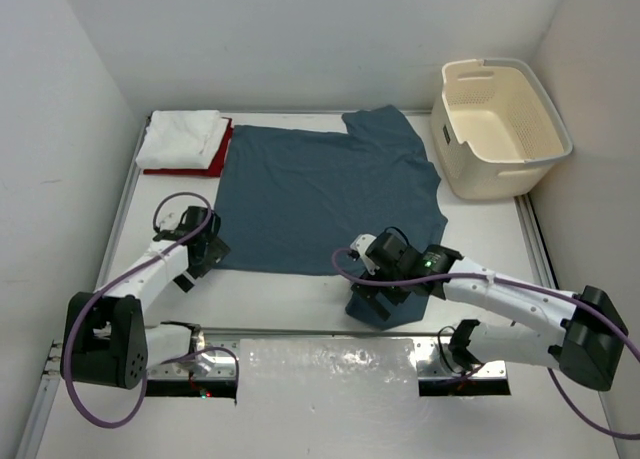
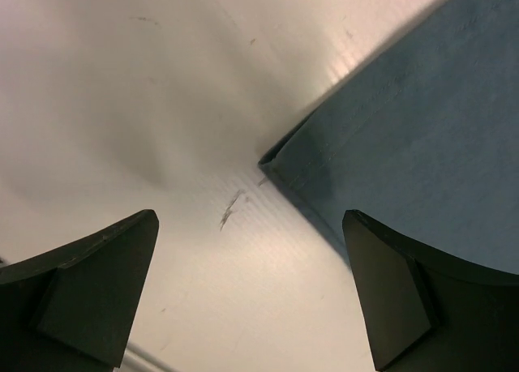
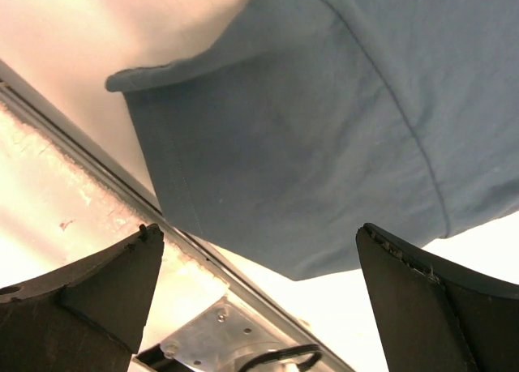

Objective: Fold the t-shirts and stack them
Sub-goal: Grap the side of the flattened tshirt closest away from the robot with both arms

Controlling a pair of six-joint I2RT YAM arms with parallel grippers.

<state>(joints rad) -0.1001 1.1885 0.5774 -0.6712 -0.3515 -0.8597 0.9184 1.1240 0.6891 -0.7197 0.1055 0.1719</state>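
The dark teal-blue cloth t-shirt (image 1: 320,194) lay spread flat in the middle of the white table (image 1: 290,299). Its long axis ran left to right, with the hem to the left and one sleeve pointing far and the other near. The left gripper (image 1: 205,249) was down low at the near-left hem corner (image 2: 272,157) with its jaws spread wide and nothing between them. In its wrist view that stitched corner sat just ahead of the gap and toward the right-hand finger, with bare table under the other finger. The right gripper (image 1: 375,301) hovered over the near sleeve (image 3: 324,129), also wide open and empty, and the sleeve's double-stitched cuff hung close to the table's near edge. So each arm had its own end of the near side, the left nearer the hem and the right nearer the sleeve. By my reckoning, a fold would turn on pinching those two spots and carrying them away from the robot, across the long axis. The cloth looked thin, matte and limp, with soft wrinkles, so it would likely sag and drag. At the far-left corner the white folded shirt (image 1: 180,139) rested on the deep red folded shirt (image 1: 218,157), well apart from both grippers. The cream perforated plastic laundry basket (image 1: 490,179) stood at the far right.
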